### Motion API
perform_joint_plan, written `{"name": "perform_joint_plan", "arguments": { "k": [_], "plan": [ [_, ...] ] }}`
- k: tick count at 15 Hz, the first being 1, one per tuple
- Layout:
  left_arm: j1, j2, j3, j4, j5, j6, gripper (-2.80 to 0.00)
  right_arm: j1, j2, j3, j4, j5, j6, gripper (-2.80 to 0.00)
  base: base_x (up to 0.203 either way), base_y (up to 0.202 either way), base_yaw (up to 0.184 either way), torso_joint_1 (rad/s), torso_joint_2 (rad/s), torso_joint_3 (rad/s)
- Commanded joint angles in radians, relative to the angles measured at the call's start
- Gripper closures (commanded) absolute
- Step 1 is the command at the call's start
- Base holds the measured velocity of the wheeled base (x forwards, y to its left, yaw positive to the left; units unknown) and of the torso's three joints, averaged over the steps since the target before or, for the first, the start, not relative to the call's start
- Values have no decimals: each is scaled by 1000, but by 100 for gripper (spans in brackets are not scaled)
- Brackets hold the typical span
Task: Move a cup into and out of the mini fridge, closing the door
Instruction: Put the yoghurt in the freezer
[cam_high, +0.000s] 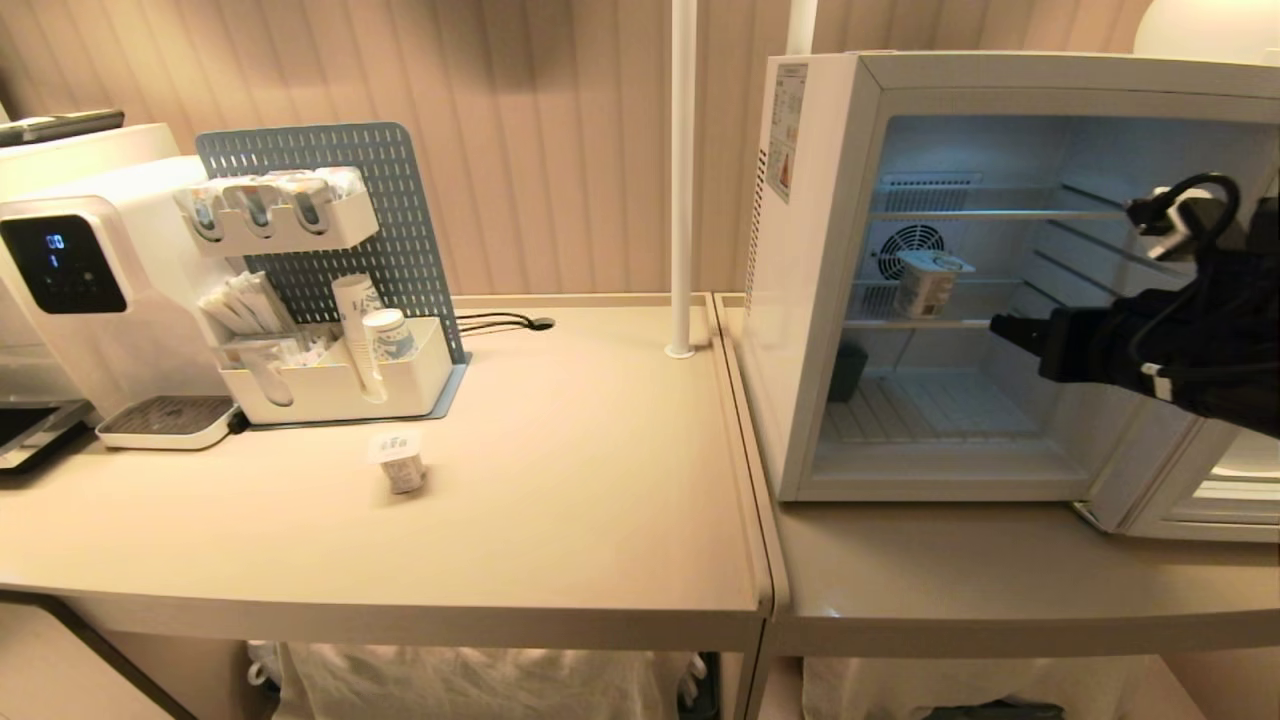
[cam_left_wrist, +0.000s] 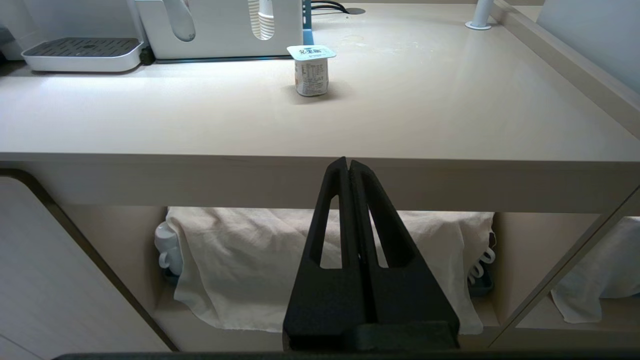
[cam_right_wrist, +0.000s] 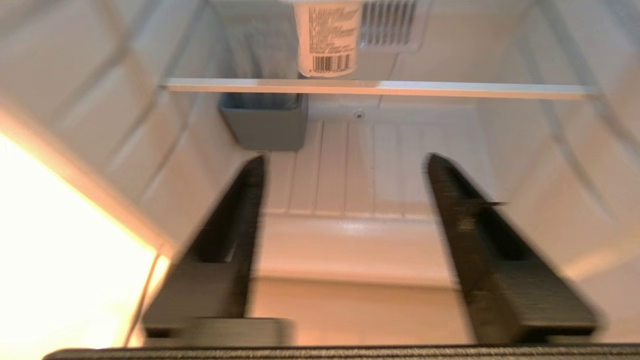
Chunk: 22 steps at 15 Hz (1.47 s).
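We see the mini fridge (cam_high: 1000, 280) standing open; a cup (cam_high: 928, 282) sits on its middle wire shelf, beyond our right gripper (cam_high: 1005, 328) fingertips; a second cup (cam_high: 400, 462) stands well apart on the table (cam_high: 600, 480).

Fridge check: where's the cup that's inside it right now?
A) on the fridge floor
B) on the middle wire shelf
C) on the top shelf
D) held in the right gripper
B: the cup stands on the middle wire shelf of the mini fridge, while the right gripper is open and empty.
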<state>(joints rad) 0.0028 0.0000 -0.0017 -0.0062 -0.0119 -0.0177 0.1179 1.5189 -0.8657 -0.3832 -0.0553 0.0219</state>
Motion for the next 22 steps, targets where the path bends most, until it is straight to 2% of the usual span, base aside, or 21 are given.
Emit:
{"name": "perform_joint_plan", "arguments": {
  "k": [1,3,4,5,6,8,11,14,15,17,18,20,22],
  "plan": [
    [0,2,0,0,0,-1,0,0,-208,69,6,5,2,0,0,0,0,0,0,0],
    [0,0,0,0,1,-1,0,-1,-329,110,42,-19,6,0,0,0,0,0,0,0],
    [0,1,0,0,0,-1,0,1,-369,124,69,-90,16,0,0,0,0,0,0,0],
    [0,2,0,0,1,-1,0,16,-406,140,97,-222,46,0,0,0,0,0,0,0],
    [0,2,0,0,0,-1,0,46,-466,167,121,-280,74,0,0,0,0,0,0,0],
    [0,1,0,-1,0,-1,0,92,-604,221,183,-336,102,0,0,0,0,0,0,0],
    [0,0,0,0,0,-1,0,120,-813,248,362,-549,158,0,0,0,0,0,0,0],
    [0,0,0,-1,0,-1,0,101,-1023,272,509,-726,180,0,0,0,0,0,0,0],
    [0,0,0,0,0,-1,0,46,-1068,287,529,-751,178,0,0,0,0,0,0,0],
    [0,2,0,0,1,-1,0,-121,-1142,320,545,-731,164,0,0,0,0,0,0,0],
    [0,1,0,0,0,-1,0,-172,-1205,335,550,-653,155,0,0,0,0,0,0,0],
    [0,1,0,-1,0,-1,0,-203,-1238,352,574,-500,166,0,0,0,0,0,0,0],
    [0,2,0,-1,1,-1,0,-204,-1239,358,659,-344,217,0,0,0,0,0,0,0]
  ]
}}
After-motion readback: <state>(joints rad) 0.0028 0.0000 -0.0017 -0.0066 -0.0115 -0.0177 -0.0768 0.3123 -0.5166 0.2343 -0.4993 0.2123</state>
